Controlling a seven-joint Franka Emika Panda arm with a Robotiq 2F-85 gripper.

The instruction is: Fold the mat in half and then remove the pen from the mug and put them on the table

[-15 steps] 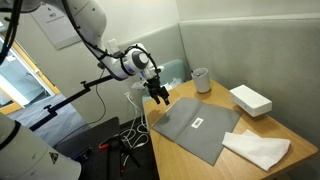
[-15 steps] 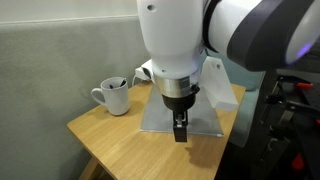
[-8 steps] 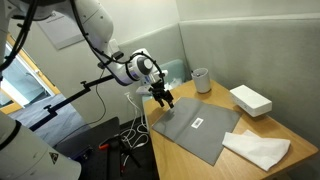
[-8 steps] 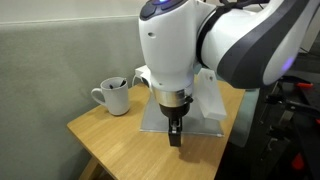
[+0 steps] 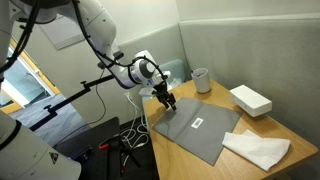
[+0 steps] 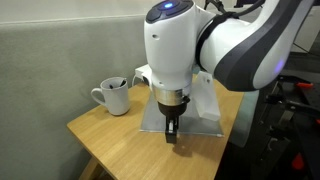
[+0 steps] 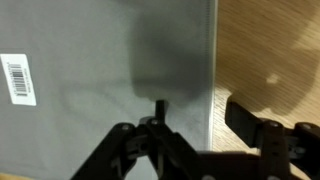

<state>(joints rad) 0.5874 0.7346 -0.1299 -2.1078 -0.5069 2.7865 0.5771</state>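
Two fingers [image 7: 262,130] of the gripper [image 7: 205,138] stand wide apart astride the mat [image 7: 100,60] edge; what sits inside the mug [image 6: 113,98] is too small to make out.

The wooden table [image 5: 284,126] carries a flat grey mat [image 5: 195,128], a mug [image 5: 201,79], a white box [image 5: 250,99] — and a white cloth [image 5: 256,149].

In an exterior view the mat [image 5: 195,130] lies on the tabletop [image 5: 285,122]; from it, the mug [image 5: 201,79] stands at twelve o'clock, a box [image 5: 250,99] at two, a cloth [image 5: 257,150] at four.
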